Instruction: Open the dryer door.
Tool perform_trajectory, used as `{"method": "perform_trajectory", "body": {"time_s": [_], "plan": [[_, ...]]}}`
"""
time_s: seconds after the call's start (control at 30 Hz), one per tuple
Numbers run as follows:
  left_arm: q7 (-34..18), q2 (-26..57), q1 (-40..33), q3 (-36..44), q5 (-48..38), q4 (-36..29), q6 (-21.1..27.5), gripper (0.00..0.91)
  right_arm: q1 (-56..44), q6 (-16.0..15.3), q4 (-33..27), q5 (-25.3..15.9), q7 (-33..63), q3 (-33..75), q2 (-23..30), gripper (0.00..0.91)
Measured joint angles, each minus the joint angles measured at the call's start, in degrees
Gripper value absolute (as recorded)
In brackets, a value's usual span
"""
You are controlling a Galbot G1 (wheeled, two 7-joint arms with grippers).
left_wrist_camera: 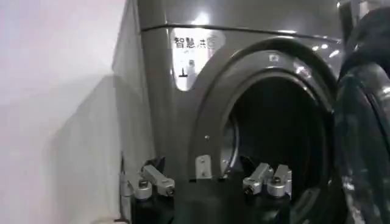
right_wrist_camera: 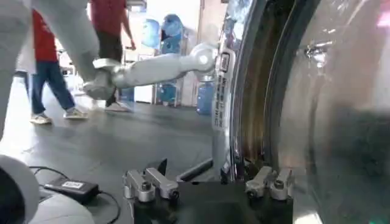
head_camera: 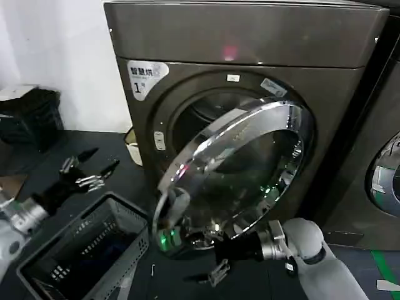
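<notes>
The dryer (head_camera: 250, 40) is a dark bronze-grey machine with a white "1" sticker (head_camera: 147, 78). The dryer door (head_camera: 240, 169), a chrome ring around dark glass, stands partly swung out from the drum opening (left_wrist_camera: 280, 128). My right gripper (head_camera: 214, 259) is at the door's lower edge, open. In the right wrist view the door's chrome rim (right_wrist_camera: 244, 91) runs down between the fingers of the right gripper (right_wrist_camera: 211, 194). My left gripper (head_camera: 87, 172) hangs open to the left of the dryer, facing its front (left_wrist_camera: 207, 187), with nothing between its fingers.
A grey plastic basket (head_camera: 87, 250) sits on the dark floor below the left arm. Another dark machine (head_camera: 381, 169) stands to the right. A small pale container (head_camera: 133, 150) stands by the dryer's left corner. A black adapter with its cable (right_wrist_camera: 73, 187) lies on the floor.
</notes>
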Motion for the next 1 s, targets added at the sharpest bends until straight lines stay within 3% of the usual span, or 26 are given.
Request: {"method": "perform_trajectory", "body": {"time_s": [0.27,0.67,1.0], "plan": [[4.02,4.83,-7.35,10.92,-3.60,1.22,0.93,0.907,-3.34,1.11,0.67,-1.07,-2.35,4.39,-1.02,0.907],[6.49,2.58,-18.21,23.51,-0.51,2.88,2.05,0.907,-9.87,1.09,3.56,5.41,-1.54,20.15,0.77,0.907],[7.24,0.79,-23.97,30.41,-0.16,2.81,2.62,0.907,-13.49,1.23,8.32,10.21,6.48,38.18,6.91,0.907]]}}
